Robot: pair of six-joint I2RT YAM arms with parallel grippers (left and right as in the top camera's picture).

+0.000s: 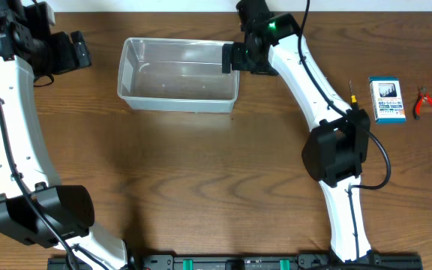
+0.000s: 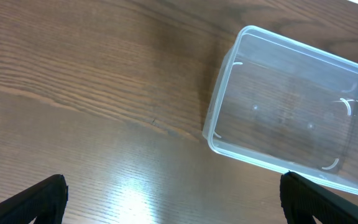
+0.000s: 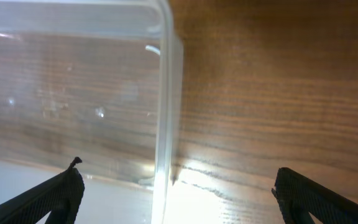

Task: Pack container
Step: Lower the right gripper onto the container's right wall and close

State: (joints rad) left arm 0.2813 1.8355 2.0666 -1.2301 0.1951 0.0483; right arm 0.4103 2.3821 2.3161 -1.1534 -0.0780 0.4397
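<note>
Clear plastic, the tub (image 1: 178, 103) sits empty toward the back of the wooden desk (image 1: 201, 172), its long side facing the arms so that each can reach it from one end. At its right end hangs the right hand (image 1: 233, 58), spread wide. In the wrist view the tub's end wall runs up between the two fingers, so I judge it is lined up to steady or shift the tub, though nothing is pinched. Just off the other end hovers the left hand (image 1: 79, 50), also wide open, holding nothing and apart from the rim. A blue-and-white box (image 1: 387, 100) and red pliers (image 1: 427, 103) lie well to the right, outside the tub; these are probably the goods to go in. Packing looks not yet begun.
</note>
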